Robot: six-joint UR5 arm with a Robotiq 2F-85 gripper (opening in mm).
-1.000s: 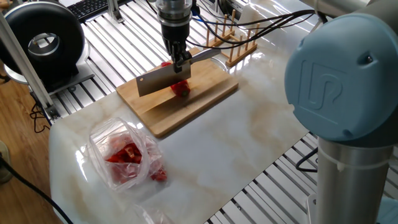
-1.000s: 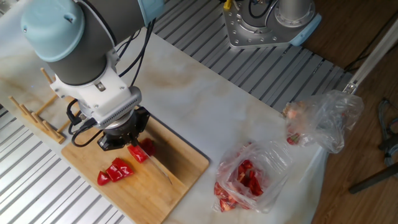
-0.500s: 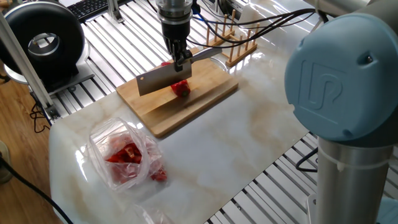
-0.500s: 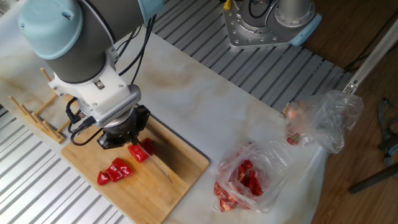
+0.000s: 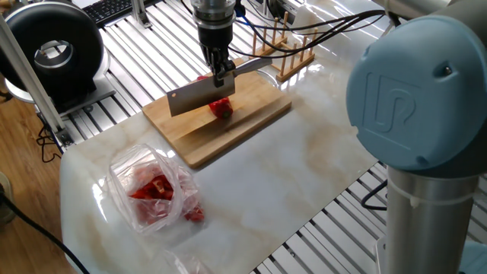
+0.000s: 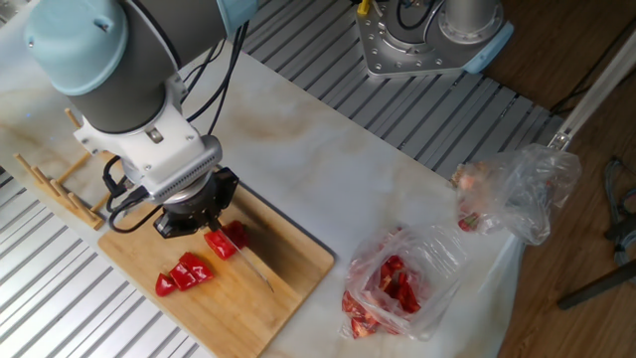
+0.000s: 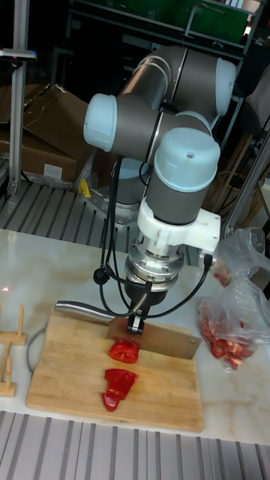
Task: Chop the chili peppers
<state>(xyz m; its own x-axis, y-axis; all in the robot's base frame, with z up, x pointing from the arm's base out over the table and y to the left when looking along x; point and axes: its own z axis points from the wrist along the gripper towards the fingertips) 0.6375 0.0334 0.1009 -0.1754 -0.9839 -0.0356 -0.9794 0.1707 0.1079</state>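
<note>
My gripper [image 5: 221,74] [image 7: 136,322] is shut on a steel cleaver [image 5: 196,99] [image 7: 161,341], gripping it where the blade meets the handle. The blade hangs just over a wooden cutting board [image 5: 255,114] [image 6: 298,264] [image 7: 64,367]. Cut red chili peppers lie on the board. One chili piece [image 5: 221,107] [image 7: 124,350] sits right under the blade, and a larger chili piece [image 7: 118,384] [image 6: 184,274] lies beside it. Another red chili bit lies apart from the blade, in plain view.
A see-through plastic bag with red pieces [image 5: 152,190] [image 6: 393,288] [image 7: 229,334] lies on the marble table beyond the board. A second crumpled bag [image 6: 517,184] is near the table edge. A wooden rack [image 5: 285,53] [image 6: 50,184] stands beside the board.
The arm's upper joint has drifted slightly in the other fixed view. The cleaver and the chili pieces stay where they were.
</note>
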